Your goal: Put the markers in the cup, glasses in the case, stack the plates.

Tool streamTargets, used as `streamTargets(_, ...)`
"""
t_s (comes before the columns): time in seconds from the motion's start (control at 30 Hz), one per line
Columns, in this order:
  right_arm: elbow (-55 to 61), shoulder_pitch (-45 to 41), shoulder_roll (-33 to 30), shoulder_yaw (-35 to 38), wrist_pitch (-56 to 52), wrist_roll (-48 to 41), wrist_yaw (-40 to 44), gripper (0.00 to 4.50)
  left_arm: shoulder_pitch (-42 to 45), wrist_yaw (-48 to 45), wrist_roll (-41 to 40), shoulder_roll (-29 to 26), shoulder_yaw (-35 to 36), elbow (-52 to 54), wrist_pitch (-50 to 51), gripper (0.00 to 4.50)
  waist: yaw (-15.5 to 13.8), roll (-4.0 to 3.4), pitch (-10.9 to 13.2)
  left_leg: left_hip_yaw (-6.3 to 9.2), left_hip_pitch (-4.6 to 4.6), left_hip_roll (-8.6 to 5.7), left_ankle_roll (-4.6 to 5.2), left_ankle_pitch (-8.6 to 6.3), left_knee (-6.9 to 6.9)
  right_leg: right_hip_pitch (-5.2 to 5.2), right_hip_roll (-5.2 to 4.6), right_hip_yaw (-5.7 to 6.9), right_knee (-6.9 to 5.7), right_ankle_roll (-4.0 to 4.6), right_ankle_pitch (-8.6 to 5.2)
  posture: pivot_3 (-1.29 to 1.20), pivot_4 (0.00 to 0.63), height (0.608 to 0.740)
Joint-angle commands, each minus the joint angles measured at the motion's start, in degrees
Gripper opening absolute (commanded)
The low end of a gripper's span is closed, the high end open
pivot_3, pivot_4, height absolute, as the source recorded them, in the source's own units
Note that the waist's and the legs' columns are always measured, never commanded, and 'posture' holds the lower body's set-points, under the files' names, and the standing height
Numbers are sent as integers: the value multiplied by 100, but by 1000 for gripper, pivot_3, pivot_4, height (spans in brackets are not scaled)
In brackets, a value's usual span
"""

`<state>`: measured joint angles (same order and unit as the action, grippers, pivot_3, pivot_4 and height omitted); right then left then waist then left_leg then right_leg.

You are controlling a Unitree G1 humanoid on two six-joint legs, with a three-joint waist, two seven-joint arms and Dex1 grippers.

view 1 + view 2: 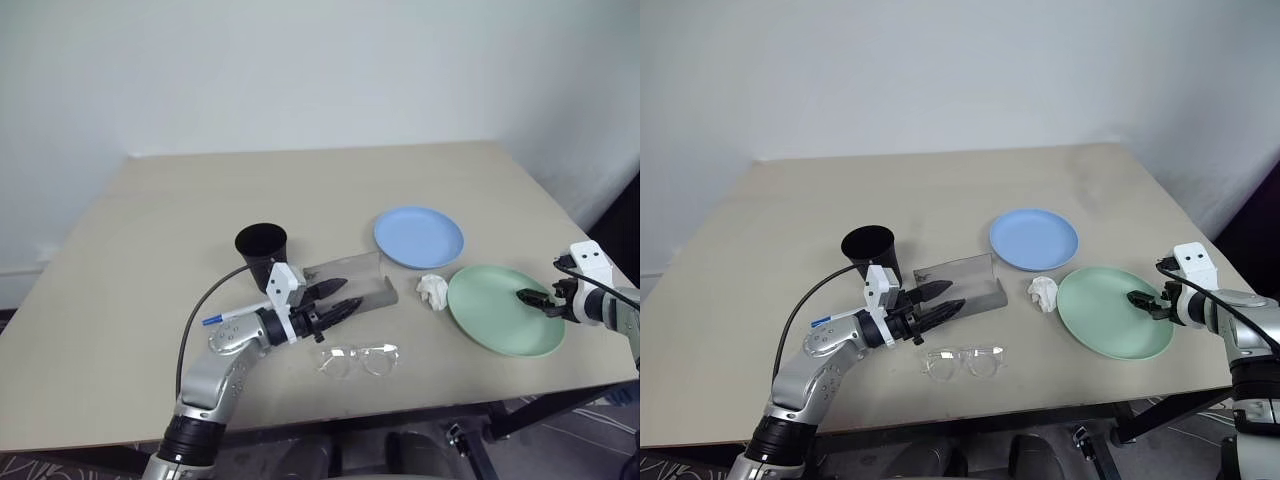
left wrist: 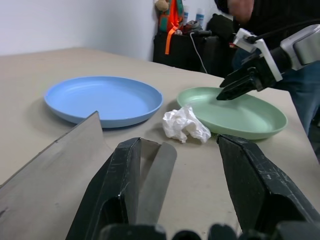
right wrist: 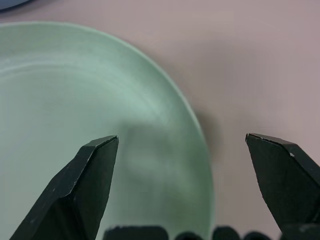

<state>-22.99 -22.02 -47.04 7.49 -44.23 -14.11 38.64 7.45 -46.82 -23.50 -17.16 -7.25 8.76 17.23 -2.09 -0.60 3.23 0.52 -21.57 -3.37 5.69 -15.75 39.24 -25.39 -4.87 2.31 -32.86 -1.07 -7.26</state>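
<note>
mint green plate (image 1: 500, 312) under right tool (image 1: 533, 299), spread wide, left tool (image 1: 335, 298) apart, seemingly empty

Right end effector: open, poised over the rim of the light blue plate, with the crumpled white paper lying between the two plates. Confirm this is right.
Not quite. The right end effector is open, but the rim under it belongs to the mint green plate, as the right wrist view shows. The light blue plate lies apart, farther back on the table. The crumpled white paper does lie between the two plates.

The left gripper (image 1: 337, 298) points level with its jaws parted, while the right gripper (image 1: 1143, 303) angles downward, jaws spread wide.
</note>
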Motion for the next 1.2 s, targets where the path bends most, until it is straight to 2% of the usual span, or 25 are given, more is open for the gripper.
streamTargets(0.03, 239, -170, -6, 356, -399, -215, -100, 4257, 128, -13, -63, 21, -30, 231, -34, 2527, 0, 0, 0, 0, 0, 0, 0, 0, 1, 0, 0, 0, 0, -1, 1, 0, 0, 740)
streamTargets(0.13, 264, -134, -4, 393, -522, -215, -128, 3494, 124, -8, -65, 17, -58, 235, -28, 2534, 0, -1, 0, 0, -1, -1, 1, 0, 3, 1, -1, -2, 0, -4, 2, 0, 0, 740)
streamTargets(0.47, 272, 8, 49, 390, -543, -162, -196, 31, 131, -30, -54, -25, -59, 203, -29, 2534, 7, 3, -3, -2, 3, 1, 1, 0, 4, 4, 2, -3, 0, -5, 3, 0, 0, 740)
streamTargets(0.9, -246, -139, 57, 505, -206, -241, -22, 31, 140, -9, -36, -33, -61, 192, -16, 2534, 5, 4, -4, -12, -1, 8, -7, -4, 47, 20, -2, -3, 5, -22, 13, 0, 0, 740)
streamTargets(1.2, -731, -777, 224, 1338, -518, -1260, 620, 31, 154, -1, -26, -29, -73, 200, -14, 2534, 26, -3, -3, -21, -3, 13, -7, -4, 44, 10, 2, -5, 3, -24, 17, 0, 0, 740)
